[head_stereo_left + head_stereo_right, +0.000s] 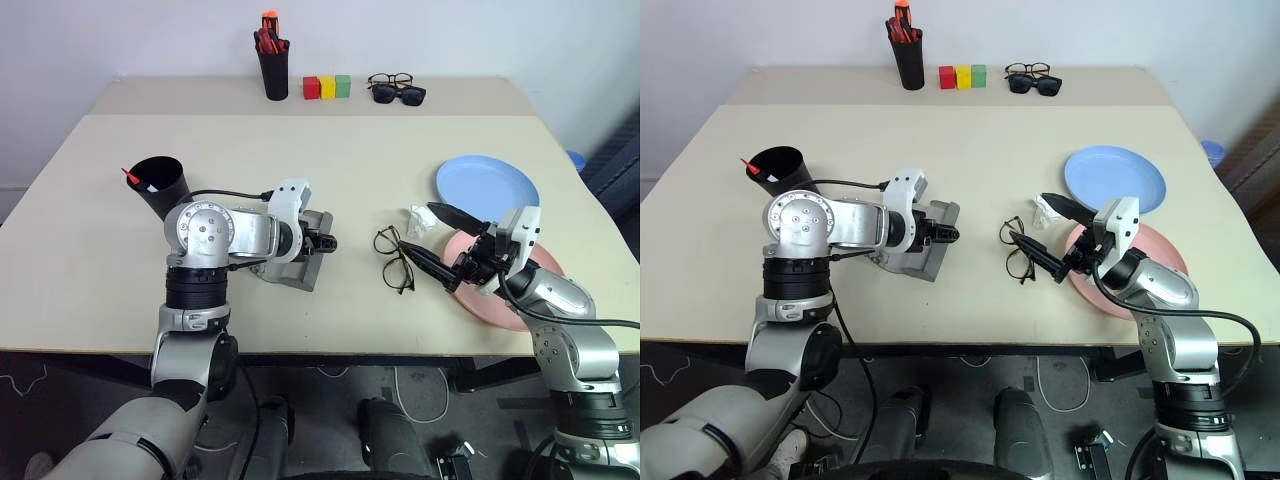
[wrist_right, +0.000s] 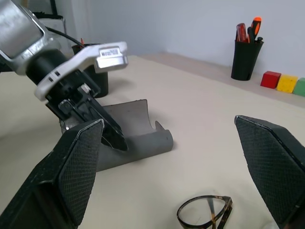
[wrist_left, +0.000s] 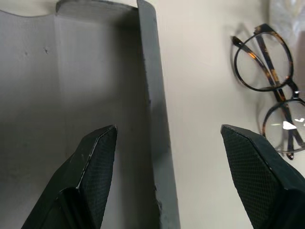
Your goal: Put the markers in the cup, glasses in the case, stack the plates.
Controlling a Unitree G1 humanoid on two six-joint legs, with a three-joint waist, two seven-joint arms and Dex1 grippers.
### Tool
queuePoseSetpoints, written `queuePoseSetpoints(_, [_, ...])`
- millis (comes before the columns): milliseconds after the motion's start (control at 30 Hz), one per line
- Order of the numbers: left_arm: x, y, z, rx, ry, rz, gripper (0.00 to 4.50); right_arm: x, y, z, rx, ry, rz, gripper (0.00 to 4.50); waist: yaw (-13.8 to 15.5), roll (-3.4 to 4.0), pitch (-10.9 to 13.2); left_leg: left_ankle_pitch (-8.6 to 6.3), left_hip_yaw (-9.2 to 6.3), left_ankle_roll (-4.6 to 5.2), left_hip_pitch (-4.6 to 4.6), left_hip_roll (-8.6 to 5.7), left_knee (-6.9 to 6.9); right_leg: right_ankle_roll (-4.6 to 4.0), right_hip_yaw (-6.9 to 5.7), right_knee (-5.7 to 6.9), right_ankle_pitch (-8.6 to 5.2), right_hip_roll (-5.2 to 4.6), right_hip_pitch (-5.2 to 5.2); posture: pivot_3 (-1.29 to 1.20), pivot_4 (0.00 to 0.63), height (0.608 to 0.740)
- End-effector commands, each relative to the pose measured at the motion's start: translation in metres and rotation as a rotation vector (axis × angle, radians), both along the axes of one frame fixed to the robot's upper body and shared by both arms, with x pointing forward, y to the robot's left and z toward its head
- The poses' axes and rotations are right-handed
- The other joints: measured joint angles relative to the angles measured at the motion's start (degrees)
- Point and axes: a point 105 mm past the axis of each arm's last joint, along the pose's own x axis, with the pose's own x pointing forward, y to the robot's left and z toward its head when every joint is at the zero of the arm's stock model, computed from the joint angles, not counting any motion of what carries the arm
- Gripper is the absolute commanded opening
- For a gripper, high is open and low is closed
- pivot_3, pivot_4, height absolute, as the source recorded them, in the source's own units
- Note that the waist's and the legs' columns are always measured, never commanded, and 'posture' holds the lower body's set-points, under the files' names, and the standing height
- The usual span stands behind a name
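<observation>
The grey case (image 1: 300, 270) lies open left of the table's middle. My left gripper (image 1: 328, 243) hangs open right over it; in the left wrist view one fingertip (image 3: 97, 157) is above the case's inside and the other is above bare table, with the case's side wall (image 3: 155, 119) between them. The thin dark glasses (image 1: 395, 258) lie folded open on the table, right of the case. Beside them my right gripper (image 1: 416, 227) is wide open and empty, its lower finger close to the frame. The pink plate (image 1: 505, 305) and blue plate (image 1: 487, 185) lie side by side. The black cup (image 1: 160, 182) holds a red marker (image 1: 130, 177).
At the table's back stand a black pen holder (image 1: 273, 72) with orange-red pens, three coloured blocks (image 1: 327, 87), and sunglasses with another pair of spectacles (image 1: 397, 90). A crumpled white scrap (image 1: 418, 218) lies between the glasses and the blue plate.
</observation>
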Motion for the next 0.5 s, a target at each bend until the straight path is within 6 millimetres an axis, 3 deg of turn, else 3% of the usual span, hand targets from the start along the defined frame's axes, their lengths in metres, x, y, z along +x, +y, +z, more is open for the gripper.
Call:
queuePoseSetpoints(33, [-0.007, -0.012, 0.001, -0.025, 0.06, -0.064, 3.54, -0.003, 0.0, 0.016, 0.001, -0.07, -0.002, 4.5, 0.03, 0.0, 0.0, 0.0, 0.0, 0.0, 0.0, 0.0, 0.01, 0.01, 0.0, 0.0, 0.0, 0.0, 0.01, 0.0, 0.15, 0.74])
queuePoseSetpoints(300, [-0.007, -0.006, -0.013, 0.027, 0.197, -0.019, 3.54, -0.004, 0.001, 0.017, 0.006, -0.068, 0.0, 4.5, 0.07, 0.0, 0.0, 0.0, -0.01, 0.0, 0.01, -0.01, 0.04, -0.02, 0.01, 0.01, 0.01, -0.01, 0.02, 0.0, 0.15, 0.74])
queuePoseSetpoints(400, [-0.008, -0.012, -0.017, 0.049, 0.221, -0.012, 2.67, -0.006, 0.002, 0.016, 0.009, -0.066, -0.007, 4.5, 0.13, 0.0, -0.01, 0.0, 0.0, 0.0, 0.01, -0.02, 0.05, -0.04, 0.01, -0.01, 0.02, -0.01, 0.04, 0.0, 0.15, 0.74])
queuePoseSetpoints(500, [-0.009, -0.015, -0.017, 0.06, 0.221, -0.023, 1.21, -0.007, 0.002, 0.016, 0.011, -0.066, -0.014, 4.5, 0.2, 0.0, -0.01, 0.0, 0.0, 0.0, 0.01, -0.04, 0.05, -0.05, 0.01, -0.01, 0.03, -0.02, 0.05, 0.0, 0.15, 0.74])
